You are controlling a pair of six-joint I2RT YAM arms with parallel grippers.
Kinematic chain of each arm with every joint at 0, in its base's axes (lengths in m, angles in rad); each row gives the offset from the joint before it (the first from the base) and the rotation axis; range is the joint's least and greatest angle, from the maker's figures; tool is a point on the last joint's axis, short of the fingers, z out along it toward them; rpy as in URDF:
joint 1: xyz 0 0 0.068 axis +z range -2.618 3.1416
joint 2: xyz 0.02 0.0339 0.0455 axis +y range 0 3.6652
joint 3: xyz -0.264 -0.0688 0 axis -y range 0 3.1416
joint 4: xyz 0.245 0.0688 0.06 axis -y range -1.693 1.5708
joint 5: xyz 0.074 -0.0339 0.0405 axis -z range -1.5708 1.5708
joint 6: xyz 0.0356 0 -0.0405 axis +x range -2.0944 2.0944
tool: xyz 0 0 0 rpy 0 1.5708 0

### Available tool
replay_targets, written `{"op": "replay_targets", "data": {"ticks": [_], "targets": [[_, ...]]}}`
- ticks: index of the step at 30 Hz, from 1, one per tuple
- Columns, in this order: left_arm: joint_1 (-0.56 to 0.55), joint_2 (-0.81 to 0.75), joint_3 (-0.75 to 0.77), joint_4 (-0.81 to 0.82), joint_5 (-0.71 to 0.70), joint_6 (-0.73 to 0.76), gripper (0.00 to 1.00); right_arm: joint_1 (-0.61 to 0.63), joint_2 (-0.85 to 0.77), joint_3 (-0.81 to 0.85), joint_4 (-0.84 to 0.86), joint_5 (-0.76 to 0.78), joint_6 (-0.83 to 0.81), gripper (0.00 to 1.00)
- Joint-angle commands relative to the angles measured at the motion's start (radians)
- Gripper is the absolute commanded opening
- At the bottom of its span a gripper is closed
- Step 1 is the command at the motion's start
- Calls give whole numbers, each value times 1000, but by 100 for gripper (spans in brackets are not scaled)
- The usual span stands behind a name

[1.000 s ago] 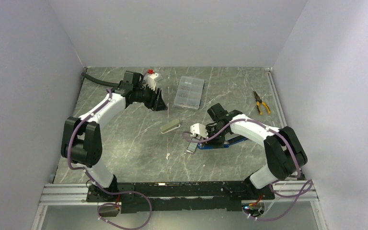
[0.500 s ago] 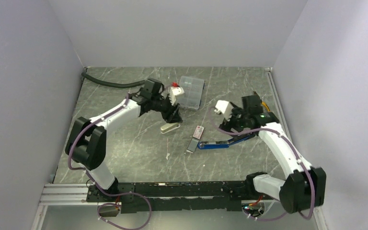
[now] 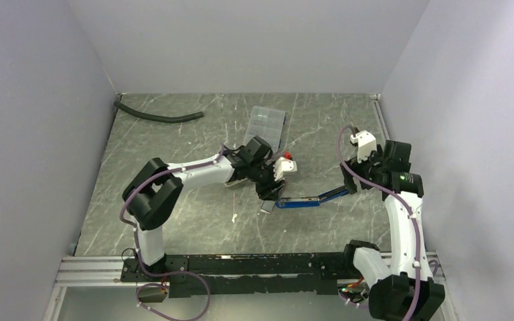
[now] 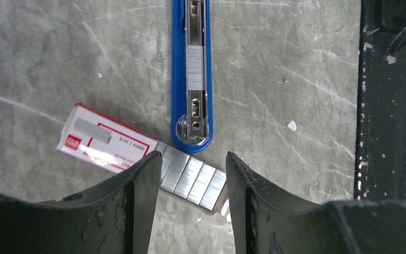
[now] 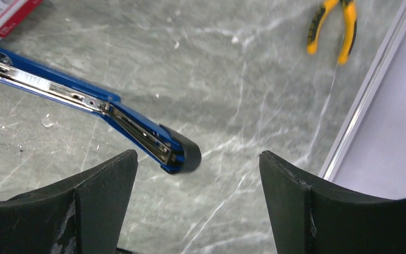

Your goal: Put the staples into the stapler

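The blue stapler (image 4: 190, 74) lies folded open flat on the table, with a short silvery strip in its metal channel. The staples (image 4: 190, 177) are several silvery strips side by side, sticking out of a small white box with red edging (image 4: 105, 145) just below the stapler's rounded end. My left gripper (image 4: 193, 154) hovers open right above the staples, one finger on each side, touching nothing. In the top view it (image 3: 271, 194) hides the box. My right gripper (image 5: 198, 154) stands wide open and empty beside the stapler's black end (image 5: 182, 153).
A clear compartment case (image 3: 266, 124) sits behind the left arm. A black hose (image 3: 160, 117) lies at the back left. Yellow-handled pliers (image 5: 333, 26) lie near the right wall's rail (image 5: 359, 106). The dark base frame (image 4: 391, 106) runs along the near edge.
The left arm swung from the back left to above the staples. The right arm pulled away to the right of the stapler and its gripper opened wide.
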Motion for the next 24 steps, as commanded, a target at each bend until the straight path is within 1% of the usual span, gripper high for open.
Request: {"op": "replay_targets", "data": {"ticks": [1, 5, 11, 16, 20, 24], "targets": [[-46, 43, 44, 16, -76, 34, 53, -91, 19, 51, -92, -43, 39, 88], [-72, 50, 16, 55, -97, 34, 53, -128, 61, 82, -152, -103, -7, 85], [-116, 70, 6, 77, -168, 39, 51, -137, 200, 109, -244, -201, -91, 74], [-128, 86, 6, 91, -191, 28, 45, -139, 287, 116, -275, -236, -131, 64], [-133, 88, -4, 103, -201, 22, 42, -140, 310, 121, -278, -249, -143, 60], [-140, 92, -8, 109, -205, 22, 35, -140, 335, 140, -298, -284, -156, 54]]}}
